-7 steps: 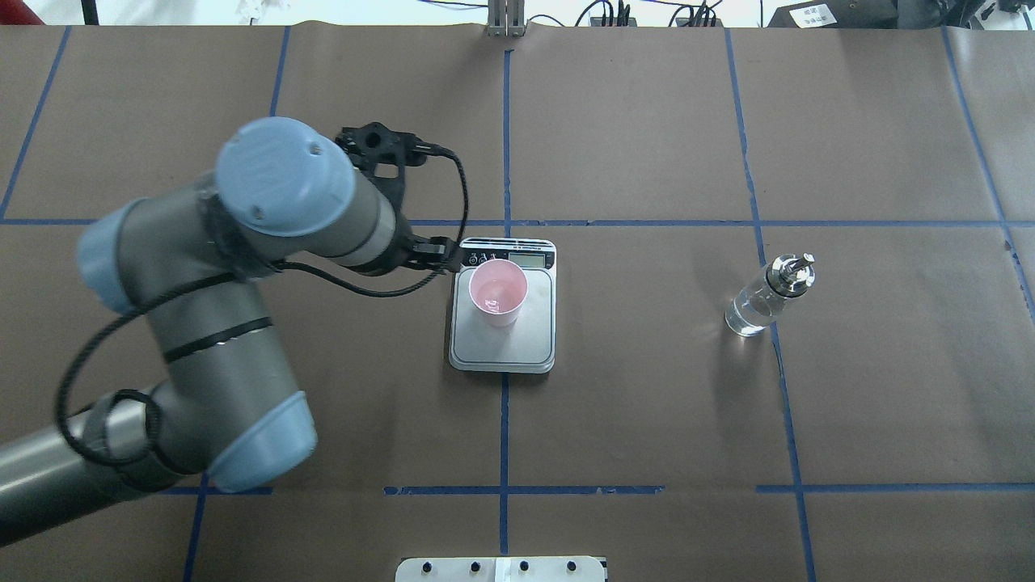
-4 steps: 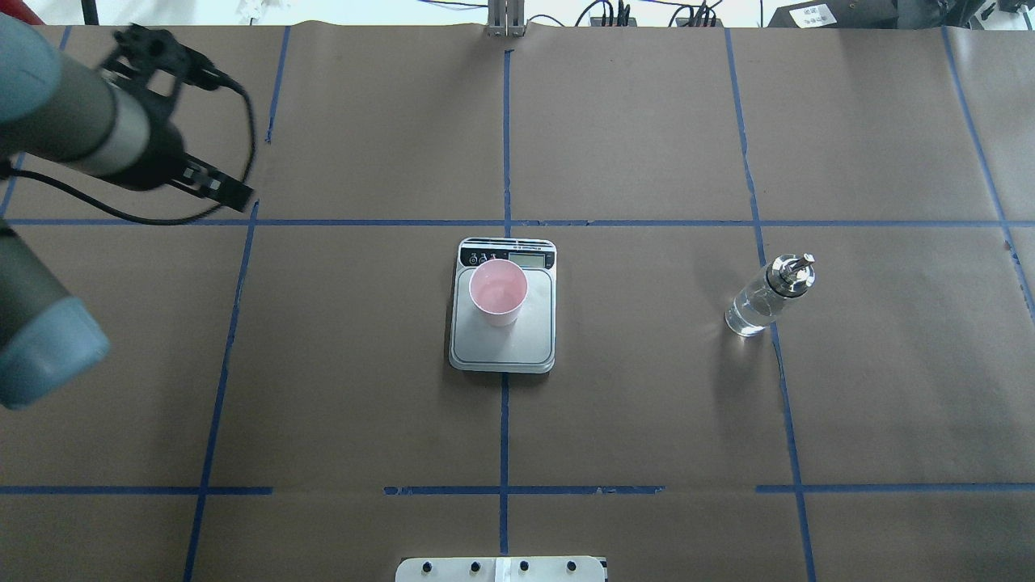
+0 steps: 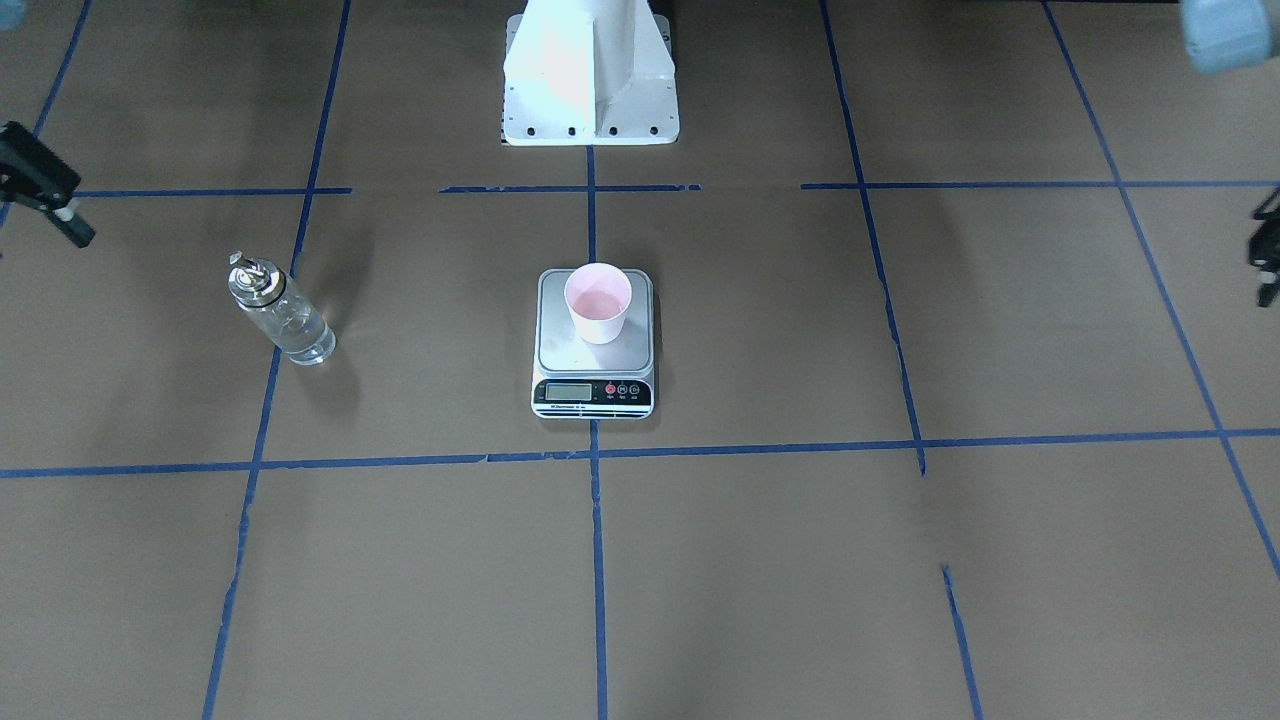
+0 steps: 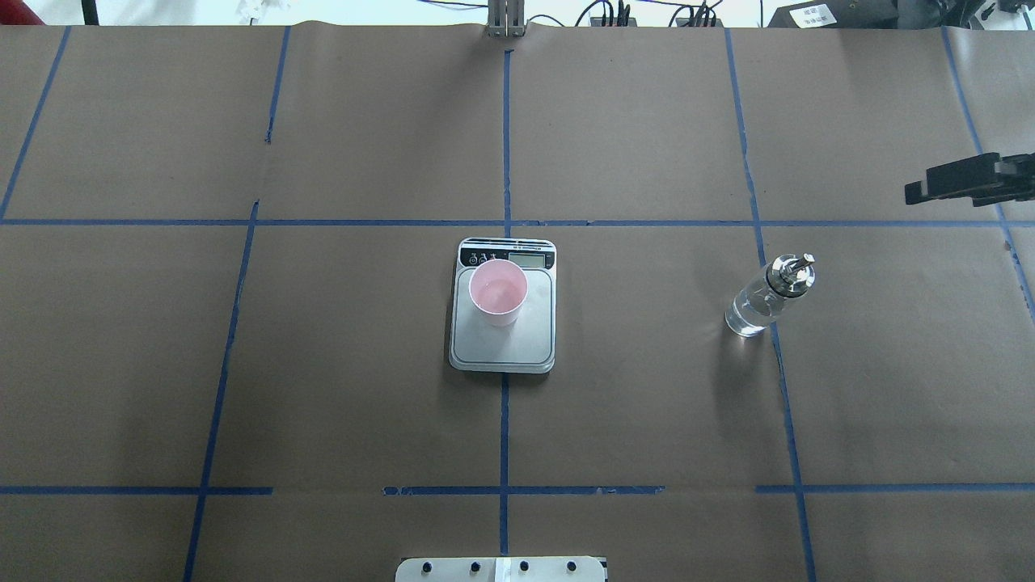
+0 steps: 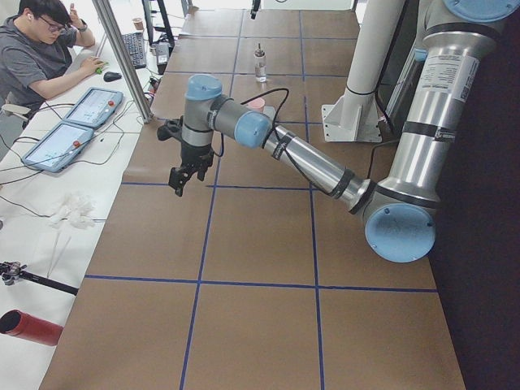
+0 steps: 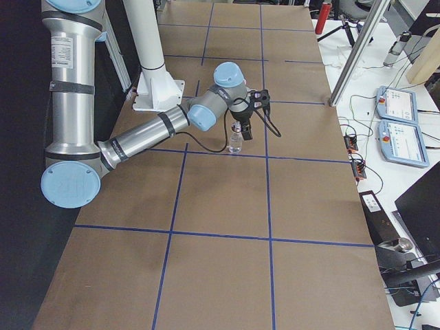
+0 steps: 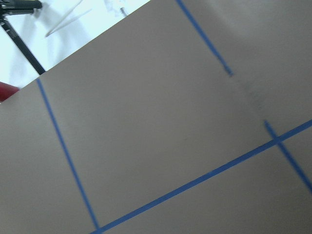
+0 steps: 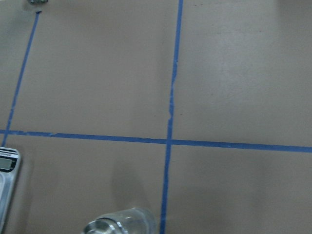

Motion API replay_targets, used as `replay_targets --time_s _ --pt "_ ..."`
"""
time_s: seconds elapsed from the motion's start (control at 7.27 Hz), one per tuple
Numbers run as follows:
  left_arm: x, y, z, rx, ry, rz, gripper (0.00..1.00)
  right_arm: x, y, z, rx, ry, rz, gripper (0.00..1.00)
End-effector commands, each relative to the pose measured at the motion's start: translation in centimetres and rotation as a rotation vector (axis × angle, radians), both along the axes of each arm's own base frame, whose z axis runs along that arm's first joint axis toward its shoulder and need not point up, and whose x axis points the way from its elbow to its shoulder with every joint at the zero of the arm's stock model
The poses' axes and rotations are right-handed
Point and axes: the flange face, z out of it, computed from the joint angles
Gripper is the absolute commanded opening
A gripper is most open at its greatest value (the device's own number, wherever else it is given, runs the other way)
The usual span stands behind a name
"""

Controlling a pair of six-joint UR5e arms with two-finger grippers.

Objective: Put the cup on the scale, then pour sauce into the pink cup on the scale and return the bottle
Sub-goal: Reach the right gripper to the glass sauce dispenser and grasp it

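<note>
The cup (image 4: 499, 293) is sitting on the scale (image 4: 503, 349). The upright bottle (image 4: 760, 301) is standing well off the scale's right, scaleward of the nearer right gripper (image 4: 918, 191), whose jaw spread cannot be told.

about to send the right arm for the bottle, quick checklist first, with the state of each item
1. Pale pink tapered paper cup upright on the square silver-plated digital scale: ok.
2. Small clear glass bottle with a silver spout upright, standing free on the table: ok.
3. Clear liquid in the bottle: ok.
4. Left gripper well away from cup and scale: ok.
5. Right gripper open for the grasp: cannot tell.
6. Nothing between right gripper and bottle in the overhead view: ok.
7. Scale display reading: cannot tell, too small.
</note>
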Motion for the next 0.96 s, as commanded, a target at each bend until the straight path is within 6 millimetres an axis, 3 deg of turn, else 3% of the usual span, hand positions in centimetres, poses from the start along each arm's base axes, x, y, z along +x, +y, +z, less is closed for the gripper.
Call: replay_targets --time_s 0.0,0.14,0.28,0.41,0.55,0.83 --pt "-6.1 0.0 11.2 -0.169 0.005 -0.006 1.00 -6.0 3.9 -4.1 0.000 -0.021 0.032 1.00" --pt "-6.8 1.8 13.0 -0.210 0.114 -0.015 1.00 -8.4 5.2 -3.1 -0.002 0.018 0.044 1.00" --pt "-6.2 3.6 14.7 -0.270 0.240 -0.012 1.00 -10.4 6.8 -3.0 0.004 0.035 0.064 1.00" --pt "-6.2 4.3 15.3 -0.281 0.248 -0.012 1.00 -12.9 8.8 -2.7 0.012 0.013 0.112 1.00" --pt "-6.1 4.5 15.4 -0.285 0.247 -0.011 1.00 -15.0 11.8 -0.9 0.080 0.035 0.151 1.00" --pt "-6.0 4.4 15.1 -0.276 0.250 -0.010 1.00 -17.5 14.9 2.2 0.141 0.075 0.214 1.00"
